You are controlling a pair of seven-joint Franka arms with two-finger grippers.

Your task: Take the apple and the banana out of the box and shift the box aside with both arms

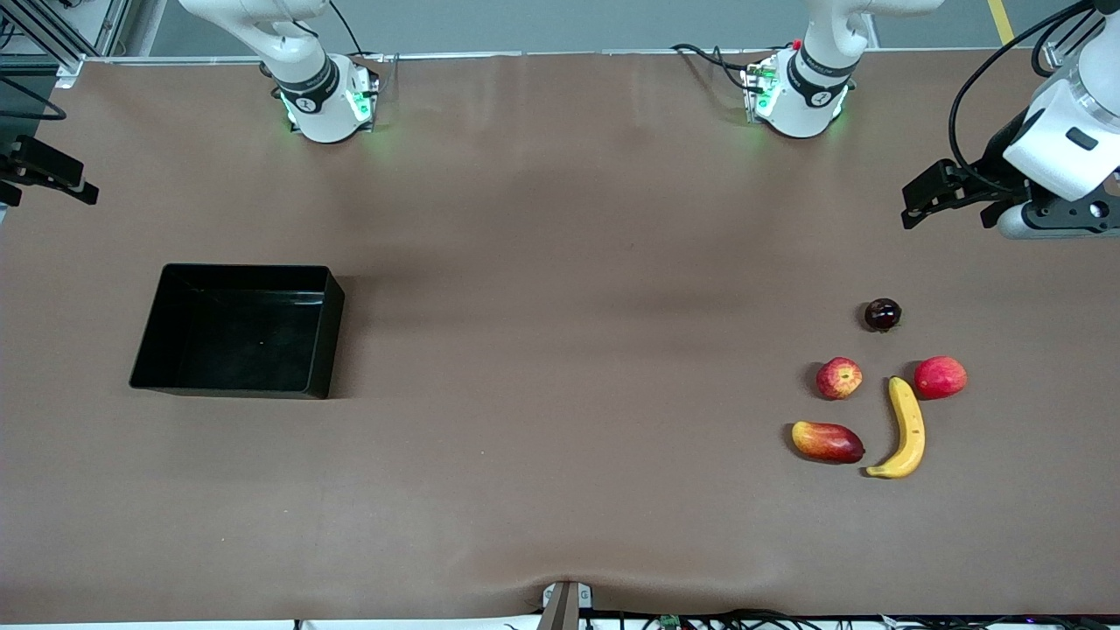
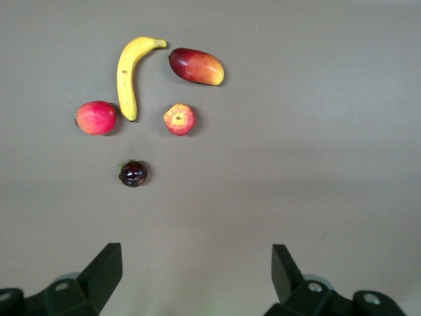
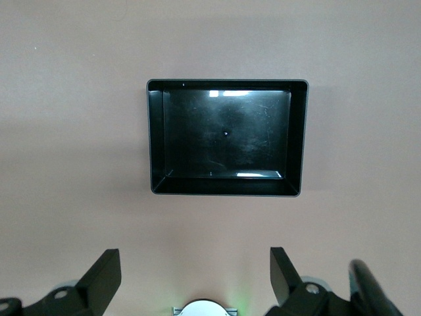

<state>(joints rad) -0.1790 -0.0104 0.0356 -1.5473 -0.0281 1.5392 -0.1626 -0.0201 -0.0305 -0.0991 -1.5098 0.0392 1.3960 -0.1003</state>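
Curved smooth banana (image 1: 904,429); streaked round apple (image 1: 839,378); glossy rectangular black box (image 1: 236,331)

My left gripper (image 2: 196,273) hangs above the bare brown table (image 2: 329,131) with its fingers (image 2: 105,266) spread wide and nothing between them. Five fruits lie apart from it in a loose cluster. The banana (image 2: 129,74) lies between the plain red fruit (image 2: 96,117) and the streaked apple (image 2: 179,119). The mango (image 2: 196,66) lies beside the banana's stem end. A small dark fruit (image 2: 133,173) sits alone, apart from the others.

banana (image 1: 906,427) hemmed by apple (image 1: 839,378), mango (image 1: 827,441), red fruit (image 1: 941,377).
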